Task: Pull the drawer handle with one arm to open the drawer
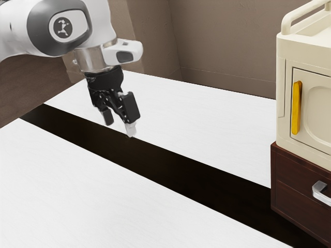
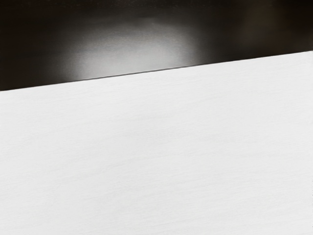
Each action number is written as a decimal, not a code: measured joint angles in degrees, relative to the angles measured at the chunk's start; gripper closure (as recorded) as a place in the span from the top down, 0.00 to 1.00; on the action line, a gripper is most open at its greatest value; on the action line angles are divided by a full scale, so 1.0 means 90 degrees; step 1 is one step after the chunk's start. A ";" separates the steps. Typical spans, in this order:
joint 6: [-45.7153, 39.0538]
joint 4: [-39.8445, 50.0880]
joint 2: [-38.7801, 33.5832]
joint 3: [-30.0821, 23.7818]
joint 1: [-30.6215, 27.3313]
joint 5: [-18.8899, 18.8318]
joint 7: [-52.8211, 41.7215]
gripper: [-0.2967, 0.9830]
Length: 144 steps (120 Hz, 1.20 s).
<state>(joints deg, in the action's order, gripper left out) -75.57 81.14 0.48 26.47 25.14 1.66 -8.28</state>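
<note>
Over the white table (image 1: 103, 186) with its dark stripe (image 1: 181, 175), the black two-finger tool (image 1: 119, 123) hangs empty, fingers spread, presumably to straddle the silver bar handle (image 1: 320, 195), well apart on the dark-brown wooden drawer (image 1: 292, 201) beneath the cream cabinet (image 1: 310, 49).

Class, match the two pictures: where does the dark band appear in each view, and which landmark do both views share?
Exterior view: the dark band runs diagonally across the table to the brown drawer cabinet.
Wrist view: the dark band lies beyond a slanting straight edge, with pale glare on it.
Shared landmark: the white tabletop bordering it.
</note>
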 joint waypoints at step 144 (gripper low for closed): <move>-0.2666 0.0554 -0.0251 -0.4150 -0.0806 0.0156 -0.6868 0.77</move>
<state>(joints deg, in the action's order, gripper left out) -99.57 86.12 -1.77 -10.88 17.89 3.06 -70.09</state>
